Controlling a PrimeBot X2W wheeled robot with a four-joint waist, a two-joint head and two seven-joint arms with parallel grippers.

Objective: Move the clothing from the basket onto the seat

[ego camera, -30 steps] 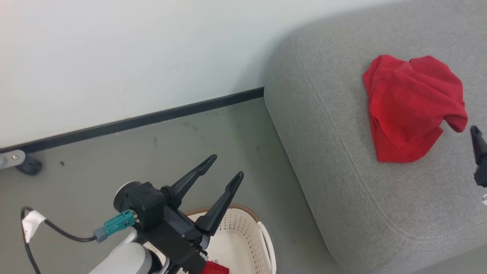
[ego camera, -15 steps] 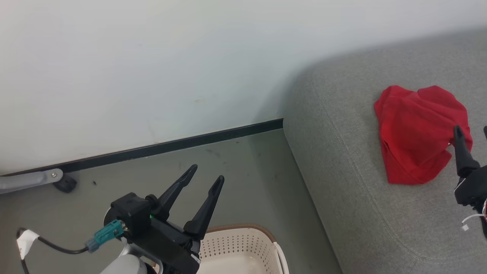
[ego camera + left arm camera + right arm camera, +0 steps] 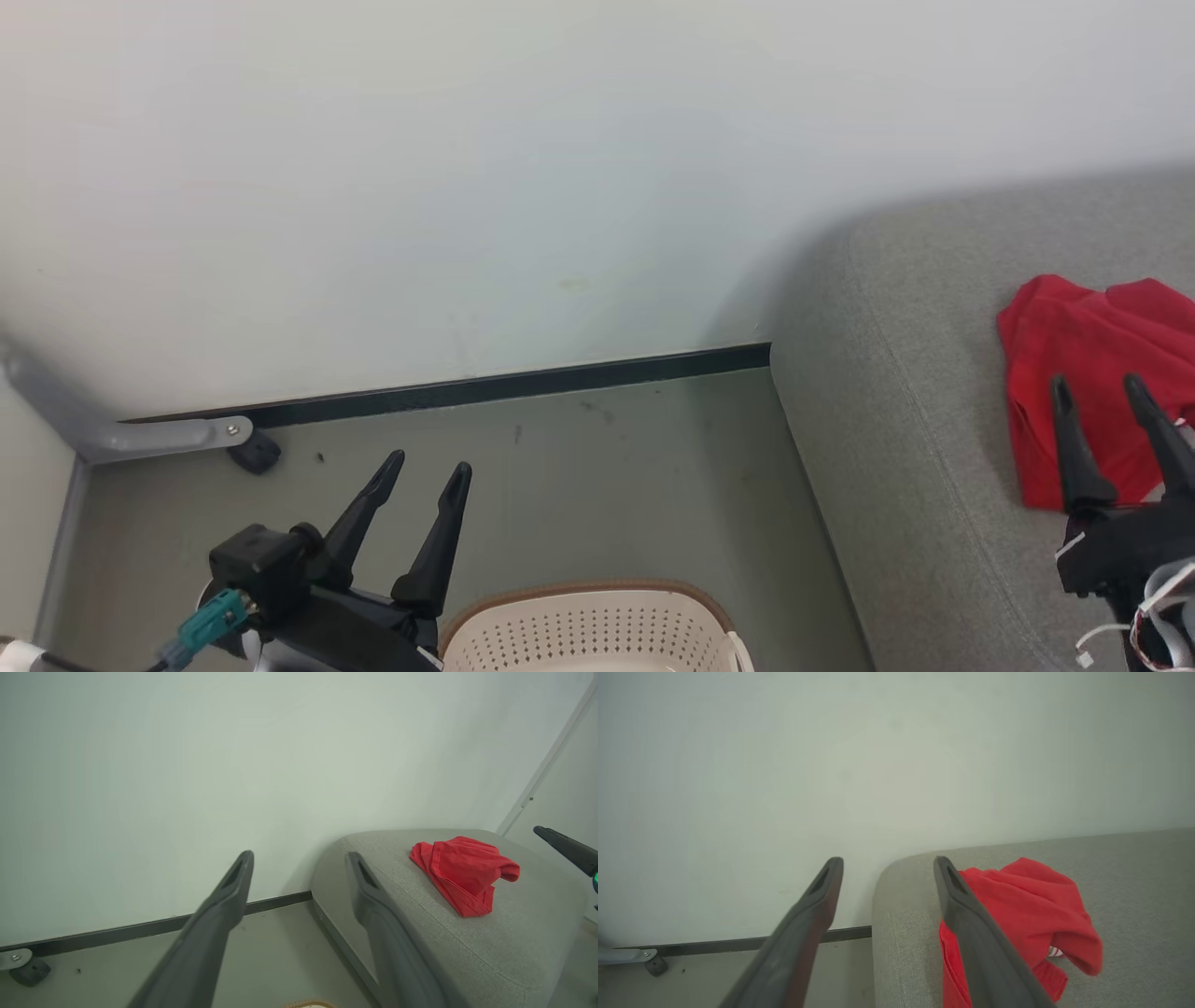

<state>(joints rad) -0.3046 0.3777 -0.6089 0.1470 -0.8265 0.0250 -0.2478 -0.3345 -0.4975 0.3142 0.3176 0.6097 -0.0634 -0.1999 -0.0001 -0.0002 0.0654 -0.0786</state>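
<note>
Red clothing (image 3: 1092,327) crumpled on seat (image 3: 896,420). Right gripper (image 3: 1095,381) near it, jaws wide, empty. Left gripper (image 3: 428,461) same, empty, near basket (image 3: 588,625) rim. Caster (image 3: 254,453) by baseboard (image 3: 523,383).

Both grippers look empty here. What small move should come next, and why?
Probably lower the open, empty left gripper toward the basket beside it. One red garment already lies on the seat, the right gripper by it is open too, and the basket's inside is out of frame, so more clothing may remain.
</note>
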